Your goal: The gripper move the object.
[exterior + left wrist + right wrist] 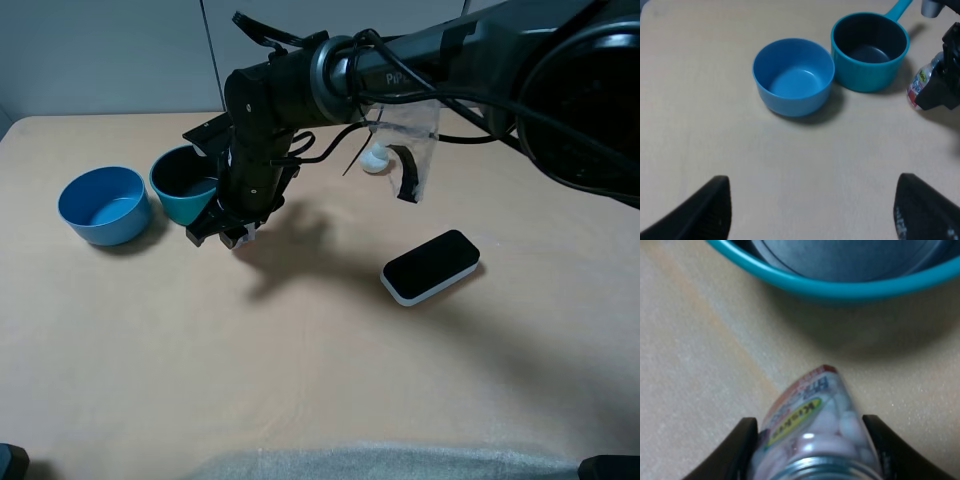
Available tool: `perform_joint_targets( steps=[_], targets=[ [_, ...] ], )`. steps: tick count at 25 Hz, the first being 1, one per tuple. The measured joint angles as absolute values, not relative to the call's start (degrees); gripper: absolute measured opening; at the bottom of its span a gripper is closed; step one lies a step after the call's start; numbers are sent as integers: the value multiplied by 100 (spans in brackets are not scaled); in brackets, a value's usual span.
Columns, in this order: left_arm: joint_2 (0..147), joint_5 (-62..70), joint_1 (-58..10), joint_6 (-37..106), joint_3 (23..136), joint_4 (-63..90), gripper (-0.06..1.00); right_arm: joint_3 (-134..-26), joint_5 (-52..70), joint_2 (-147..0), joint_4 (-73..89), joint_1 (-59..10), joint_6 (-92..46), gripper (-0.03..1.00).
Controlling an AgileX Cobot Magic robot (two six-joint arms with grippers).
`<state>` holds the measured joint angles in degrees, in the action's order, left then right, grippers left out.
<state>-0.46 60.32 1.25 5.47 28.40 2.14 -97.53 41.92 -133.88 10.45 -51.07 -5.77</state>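
The jar's [832, 432] yellow band [792, 422] seems to read "Kisses", though blurred; the black arm [400, 70] carries white letters "PiP".

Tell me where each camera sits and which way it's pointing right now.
Exterior high: above the table, looking down; the right arm reaches across to the teal pot.
Left wrist: low, facing the blue bowl and pot; its open left gripper frames the view.
Right wrist: close on the jar in the right gripper.
All three share the pot.

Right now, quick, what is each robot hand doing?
Left end effector: open, holding nothing.
Right end effector: closed on the jar.
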Motion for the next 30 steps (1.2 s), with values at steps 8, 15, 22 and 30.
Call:
perform_joint_targets(
  steps=[8,15,22,30],
  targets=[
    [-46,6032,125,547,2840,214,74,-9753,4192,-13388,1045,-5107,-577,33],
    [-46,6032,125,547,2840,214,74,-9753,4225,-13388,1029,-5107,-579,44],
    [-46,6032,125,547,2840,214,74,-9753,4238,-13388,986,-5107,-585,62],
    [-46,6032,125,547,2840,214,74,-9753,4338,-13388,788,-5107,-591,64]
  ],
)
